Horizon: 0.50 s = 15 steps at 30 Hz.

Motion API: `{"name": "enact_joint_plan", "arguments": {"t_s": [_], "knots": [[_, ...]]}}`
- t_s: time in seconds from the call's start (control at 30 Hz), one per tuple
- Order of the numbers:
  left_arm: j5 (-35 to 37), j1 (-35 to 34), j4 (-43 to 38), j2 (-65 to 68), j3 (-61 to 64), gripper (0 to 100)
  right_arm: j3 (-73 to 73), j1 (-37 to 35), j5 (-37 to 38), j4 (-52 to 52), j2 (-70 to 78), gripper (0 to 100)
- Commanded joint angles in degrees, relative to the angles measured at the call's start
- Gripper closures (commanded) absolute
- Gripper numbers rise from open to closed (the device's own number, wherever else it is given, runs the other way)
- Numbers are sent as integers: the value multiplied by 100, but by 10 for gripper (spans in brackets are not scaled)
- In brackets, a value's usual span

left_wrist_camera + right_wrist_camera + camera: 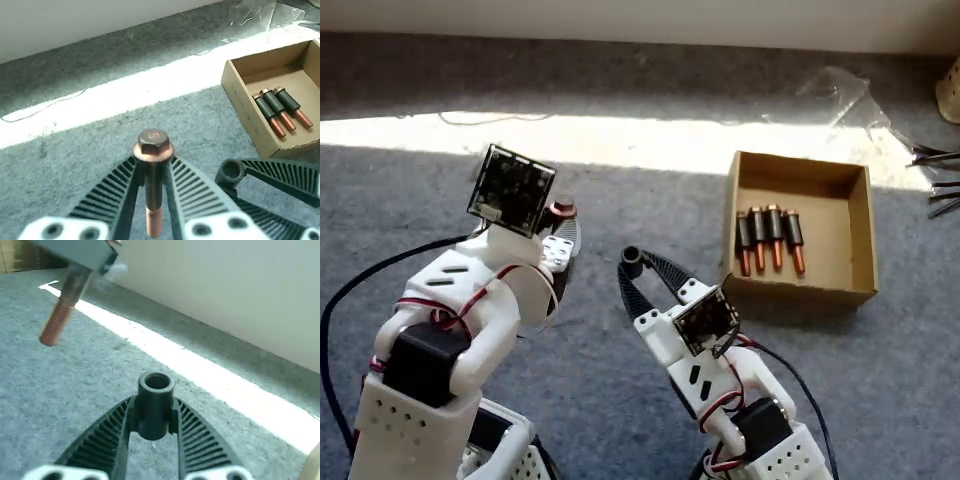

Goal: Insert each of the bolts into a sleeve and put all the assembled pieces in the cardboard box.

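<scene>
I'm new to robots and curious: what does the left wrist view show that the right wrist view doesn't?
Left wrist view: the cardboard box with three finished pieces inside, and the hexagonal head of the bolt. Right wrist view: the bolt's threaded tip hanging free. Both: the bolt in the left hand, the sleeve in the right hand, grey carpet.

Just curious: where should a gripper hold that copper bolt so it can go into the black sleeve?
Grip the bolt just under its hex head, from both sides, as the left gripper does: the threaded end sticks out bare, free to enter the open sleeve.
</scene>
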Motion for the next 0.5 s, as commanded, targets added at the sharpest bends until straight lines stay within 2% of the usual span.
{"name": "enact_joint_plan", "arguments": {"t_s": [0.0,0.23,0.47], "knots": [[70,-57,-695,-664,374,995,796,-303,70,-198,-22,993],[79,-31,-2057,-1930,1622,995,804,-338,70,-84,-22,993],[79,602,-3112,-2563,2457,995,796,-127,79,13,-13,993]]}}
